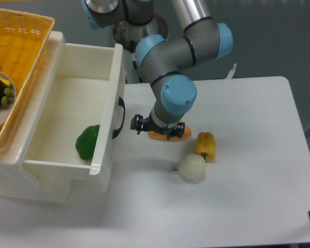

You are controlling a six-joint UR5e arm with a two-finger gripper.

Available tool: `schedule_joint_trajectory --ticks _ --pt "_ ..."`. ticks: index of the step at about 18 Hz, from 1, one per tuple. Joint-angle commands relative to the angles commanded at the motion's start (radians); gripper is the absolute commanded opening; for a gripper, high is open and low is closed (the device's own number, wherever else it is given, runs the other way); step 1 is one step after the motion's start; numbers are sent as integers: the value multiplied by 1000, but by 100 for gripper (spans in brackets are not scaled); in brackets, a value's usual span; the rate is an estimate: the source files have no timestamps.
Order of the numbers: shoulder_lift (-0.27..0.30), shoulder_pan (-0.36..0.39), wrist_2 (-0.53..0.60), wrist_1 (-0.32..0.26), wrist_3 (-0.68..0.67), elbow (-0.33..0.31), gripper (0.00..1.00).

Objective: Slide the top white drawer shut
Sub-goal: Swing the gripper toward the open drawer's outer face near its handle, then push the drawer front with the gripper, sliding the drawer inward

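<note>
The top white drawer point(67, 98) stands pulled far out of its cabinet, towards the right. Its front panel point(107, 150) carries a black curved handle point(120, 118). A green pepper point(87, 142) lies inside, against the front panel. My gripper point(157, 129) points down just to the right of the handle, a small gap from the panel. One black fingertip point(138, 124) shows on the left and the other on the right, so the fingers look apart, with nothing held. An orange carrot point(170, 135) lies under the gripper.
A yellow pepper point(206, 145) and a pale round onion point(191, 168) lie on the white table point(248, 155) right of the gripper. An orange woven basket point(20, 46) with a plate of food sits on the cabinet at top left. The robot base stands behind the drawer.
</note>
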Motion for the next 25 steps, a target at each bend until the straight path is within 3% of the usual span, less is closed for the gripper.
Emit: schedule_joint_trajectory --ticks 25 --pt "11 -54 0 -3 -11 2 100"
